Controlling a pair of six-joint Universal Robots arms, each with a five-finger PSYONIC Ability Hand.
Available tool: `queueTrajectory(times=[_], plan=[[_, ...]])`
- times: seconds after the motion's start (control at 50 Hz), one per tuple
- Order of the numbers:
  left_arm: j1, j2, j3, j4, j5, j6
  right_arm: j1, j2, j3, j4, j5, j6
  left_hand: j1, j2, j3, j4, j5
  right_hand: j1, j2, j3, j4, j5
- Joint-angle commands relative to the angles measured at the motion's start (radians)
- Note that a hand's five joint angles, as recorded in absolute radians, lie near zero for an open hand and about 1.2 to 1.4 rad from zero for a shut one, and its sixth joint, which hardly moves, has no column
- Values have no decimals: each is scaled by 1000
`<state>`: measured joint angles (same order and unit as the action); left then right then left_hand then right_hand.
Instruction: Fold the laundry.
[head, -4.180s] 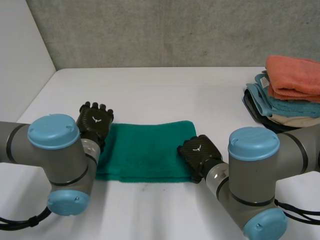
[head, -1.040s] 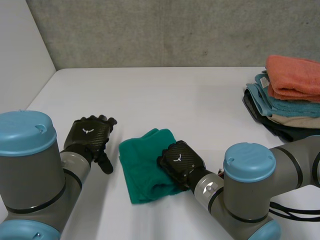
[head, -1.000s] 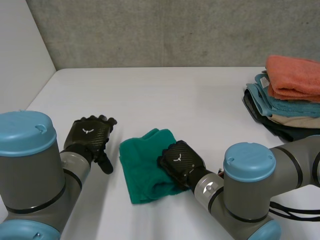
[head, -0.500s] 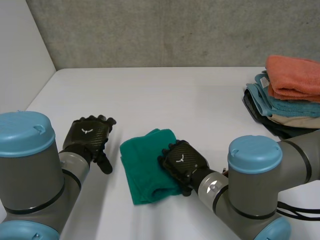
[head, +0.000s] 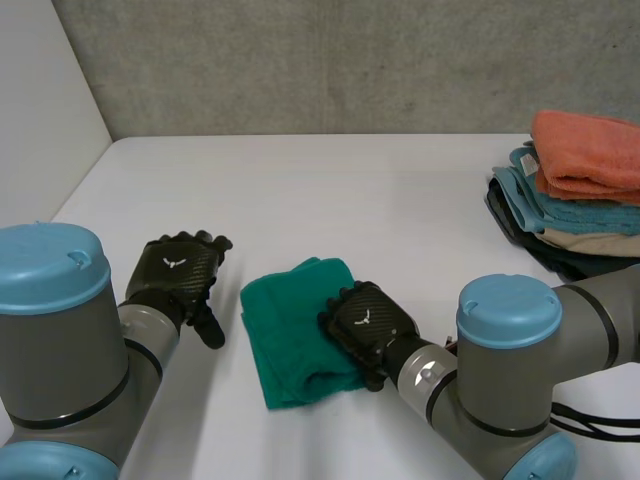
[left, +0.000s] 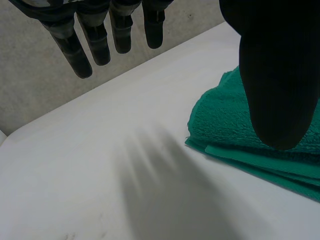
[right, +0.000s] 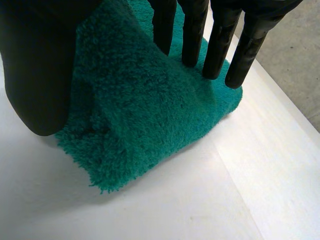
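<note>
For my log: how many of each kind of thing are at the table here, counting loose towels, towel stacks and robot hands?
Folded green terry towel, loose: 1
Stack of folded towels, orange towel on top: 1
Robot hands, left robot hand and right robot hand: 2
Total: 4

Green towel: right part is hidden under the right hand, so the fold layers there are unreadable. In the right wrist view, that hand's thumb covers the towel edge beneath it, and the hand is in contact with the cloth. In the left wrist view, the left hand blocks part of the towel, and the rest runs off the frame. Towel stack, far right: cut by the frame edge. Its dark bottom piece is partly behind the right arm, so the piece count is unclear.
</note>
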<state>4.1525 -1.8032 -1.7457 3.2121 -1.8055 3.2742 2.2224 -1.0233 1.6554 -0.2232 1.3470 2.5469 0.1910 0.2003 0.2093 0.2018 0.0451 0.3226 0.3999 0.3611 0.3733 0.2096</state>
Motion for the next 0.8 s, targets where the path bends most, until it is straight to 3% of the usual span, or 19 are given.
queueTrajectory(times=[0.02,0.52,0.6,0.72,0.8], plan=[[1,1,0,0,0,1,0,17,-8,-16,1,0,-4,-13,-22,-15,-33,159,81,120,108,97],[12,1,-2,0,2,-1,0,58,-63,-62,3,-16,-4,-13,-22,-15,-33,508,431,469,457,446],[12,1,-2,0,0,-1,0,63,-74,-64,3,-16,-4,-13,-22,-15,-33,637,560,598,586,575],[12,1,-3,0,2,1,0,77,-89,-64,3,-17,-4,-13,-22,-15,-33,1027,950,989,977,966],[14,1,-3,0,2,-1,0,75,-100,-77,4,-20,-4,-13,-22,-15,-33,1074,996,1035,1023,1012]])
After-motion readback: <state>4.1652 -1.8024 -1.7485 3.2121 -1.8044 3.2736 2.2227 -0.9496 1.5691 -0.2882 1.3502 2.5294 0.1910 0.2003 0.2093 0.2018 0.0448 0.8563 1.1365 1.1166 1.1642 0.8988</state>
